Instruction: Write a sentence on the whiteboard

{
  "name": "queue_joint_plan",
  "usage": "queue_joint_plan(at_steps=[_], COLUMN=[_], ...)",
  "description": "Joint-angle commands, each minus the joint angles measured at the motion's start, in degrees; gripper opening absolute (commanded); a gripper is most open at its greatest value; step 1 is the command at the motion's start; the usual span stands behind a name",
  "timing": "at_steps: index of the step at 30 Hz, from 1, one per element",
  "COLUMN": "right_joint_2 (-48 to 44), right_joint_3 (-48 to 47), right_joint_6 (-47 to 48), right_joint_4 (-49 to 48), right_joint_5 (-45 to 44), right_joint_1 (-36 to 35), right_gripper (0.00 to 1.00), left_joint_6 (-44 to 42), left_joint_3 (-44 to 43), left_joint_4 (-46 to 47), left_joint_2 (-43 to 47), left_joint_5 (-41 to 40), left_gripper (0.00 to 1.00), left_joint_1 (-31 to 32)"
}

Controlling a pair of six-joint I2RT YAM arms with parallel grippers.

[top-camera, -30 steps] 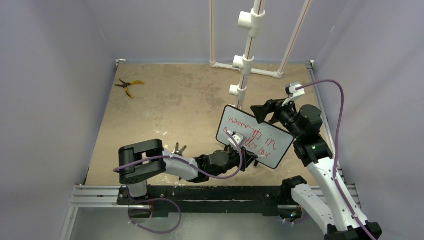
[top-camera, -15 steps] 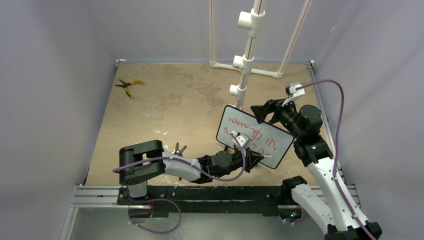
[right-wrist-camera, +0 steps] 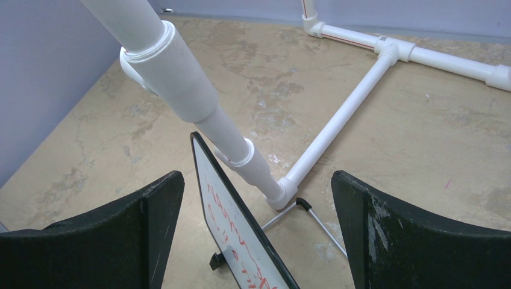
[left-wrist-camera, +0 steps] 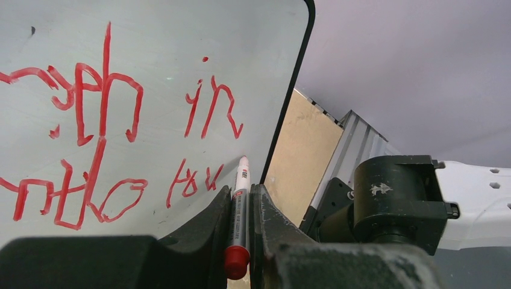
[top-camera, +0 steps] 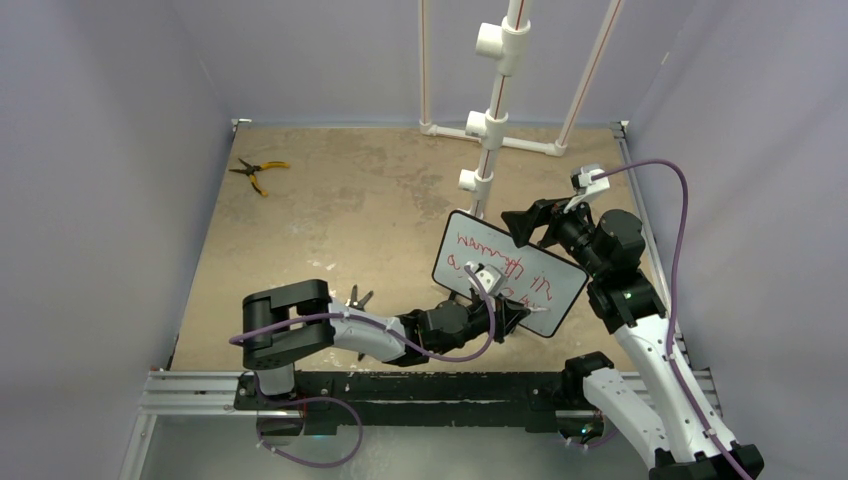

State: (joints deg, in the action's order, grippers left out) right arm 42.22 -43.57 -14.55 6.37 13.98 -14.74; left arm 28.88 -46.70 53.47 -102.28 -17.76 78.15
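Observation:
The whiteboard (top-camera: 545, 285) stands tilted on the table at centre right, with two lines of the red sentence (top-camera: 497, 262) across it. My left gripper (top-camera: 517, 318) is shut on a red-capped marker (left-wrist-camera: 240, 208). The marker's tip rests against the board near its right edge, just past the last red strokes of the lower line (left-wrist-camera: 193, 179). My right gripper (top-camera: 527, 226) is open and empty, jaws wide apart, above the board's far upper edge. In the right wrist view the board (right-wrist-camera: 224, 205) shows edge-on between the fingers (right-wrist-camera: 153, 211).
A white PVC pipe stand (top-camera: 489, 125) rises right behind the board, its base pipes (right-wrist-camera: 349, 108) on the table. The board's wire leg (right-wrist-camera: 322, 226) sticks out behind. Yellow pliers (top-camera: 258, 172) lie far left. A small black tool (top-camera: 357, 296) lies by the left arm.
My left gripper has moved the marker a little to the right along the board's lower line, adding red strokes. The right arm and the board have not moved.

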Motion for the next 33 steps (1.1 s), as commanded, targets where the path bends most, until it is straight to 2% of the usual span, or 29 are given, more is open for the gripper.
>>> queue_joint_plan(at_steps=[1,16,33], right_joint_2=[-1.1,-1.0,-1.0], right_joint_3=[0.4,0.4,0.4], right_joint_6=[0.1,0.1,0.1], right_joint_4=[-1.2,-1.2,-1.2], right_joint_5=[-1.0,-1.0,-1.0], right_joint_1=[-0.3,-0.2,-0.2], right_gripper=[0.95,0.95,0.95], left_joint_6=[-0.8,0.4,-0.1], left_joint_3=[-0.5,3.8,-0.3], left_joint_4=[1.3,0.7,1.1], left_joint_2=[0.1,1.6,-1.5], left_joint_5=[-1.4,-3.6,0.0], left_gripper=[0.0,0.0,0.0], left_joint_1=[0.1,0.1,0.1])
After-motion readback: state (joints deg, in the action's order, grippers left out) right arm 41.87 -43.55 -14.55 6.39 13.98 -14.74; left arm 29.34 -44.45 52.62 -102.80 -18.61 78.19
